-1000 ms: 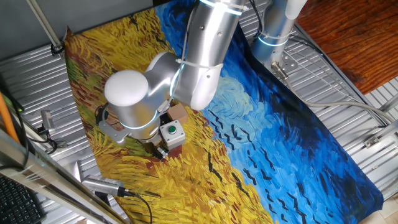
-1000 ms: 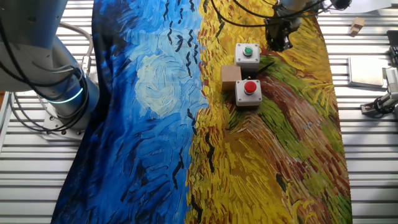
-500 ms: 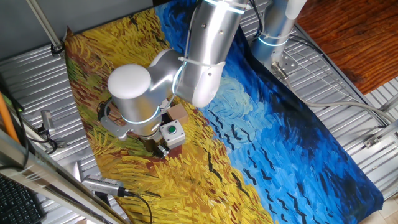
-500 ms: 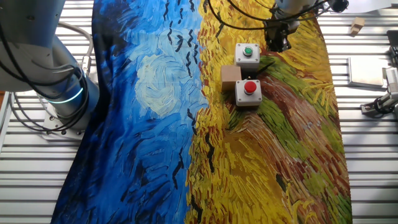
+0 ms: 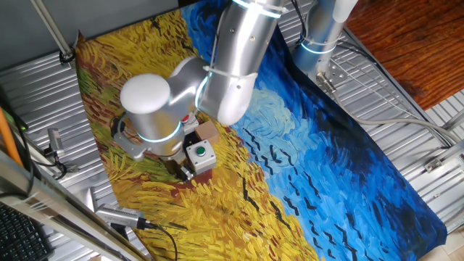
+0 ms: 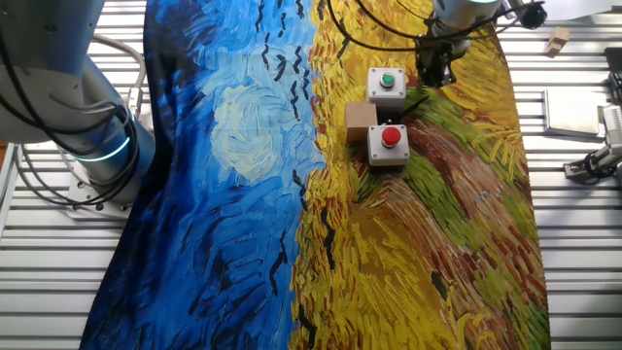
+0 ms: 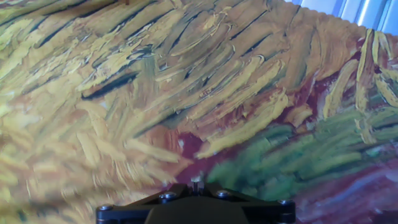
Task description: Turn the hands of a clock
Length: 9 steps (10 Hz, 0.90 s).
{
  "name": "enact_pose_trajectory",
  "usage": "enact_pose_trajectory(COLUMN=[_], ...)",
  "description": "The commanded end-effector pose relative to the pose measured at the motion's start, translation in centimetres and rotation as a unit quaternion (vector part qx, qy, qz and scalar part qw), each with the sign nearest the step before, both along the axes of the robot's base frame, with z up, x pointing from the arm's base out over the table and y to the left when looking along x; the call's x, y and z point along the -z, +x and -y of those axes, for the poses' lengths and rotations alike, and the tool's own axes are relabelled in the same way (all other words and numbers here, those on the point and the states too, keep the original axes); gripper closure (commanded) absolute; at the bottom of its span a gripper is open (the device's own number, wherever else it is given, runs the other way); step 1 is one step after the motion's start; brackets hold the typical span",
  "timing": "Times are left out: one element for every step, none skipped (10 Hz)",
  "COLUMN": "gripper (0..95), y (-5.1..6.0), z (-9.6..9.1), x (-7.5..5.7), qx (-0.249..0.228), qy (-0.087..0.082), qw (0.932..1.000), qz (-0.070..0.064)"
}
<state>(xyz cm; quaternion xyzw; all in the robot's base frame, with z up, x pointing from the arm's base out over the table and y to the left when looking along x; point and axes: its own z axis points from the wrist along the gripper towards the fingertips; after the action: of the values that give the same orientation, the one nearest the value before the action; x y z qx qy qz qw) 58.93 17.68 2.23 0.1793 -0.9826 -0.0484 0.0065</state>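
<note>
No clock and no C-clamp show in any view. My gripper hangs low over the yellow part of the painted cloth, just right of a white box with a green button. In one fixed view the gripper sits just left of that green button box, and the arm hides much of the red button box. In the hand view the fingertips stand pressed together with nothing between them, over bare cloth.
A white box with a red button and a brown block lie next to the green button box. A small wooden piece and metal parts lie on the slatted table, right of the cloth. A metal tool lies at the cloth's near edge.
The gripper has shifted a little beside the green button box, staying low over the cloth. The boxes and the block have not moved.
</note>
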Motion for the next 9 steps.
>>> enact_pose_trajectory(gripper=[95.0,95.0,95.0,95.0,95.0,95.0,95.0,95.0,95.0], y=[0.0,0.0,0.0,-0.1,-0.1,-0.1,-0.1,-0.1,-0.1], z=[0.4,0.5,0.6,0.8,1.0,1.2,1.7,2.2,2.6], x=[0.3,0.3,0.5,0.7,0.8,0.9,0.9,1.0,1.0], qx=[-0.001,0.001,0.000,-0.002,-0.004,-0.006,-0.011,-0.014,-0.017], qy=[0.008,0.009,0.010,0.010,0.010,0.010,0.010,0.010,0.011], qw=[1.0000,1.0000,1.0000,0.9999,0.9999,0.9999,0.9999,0.9998,0.9998], qz=[0.002,0.002,0.002,0.002,0.002,0.002,0.003,0.003,0.003])
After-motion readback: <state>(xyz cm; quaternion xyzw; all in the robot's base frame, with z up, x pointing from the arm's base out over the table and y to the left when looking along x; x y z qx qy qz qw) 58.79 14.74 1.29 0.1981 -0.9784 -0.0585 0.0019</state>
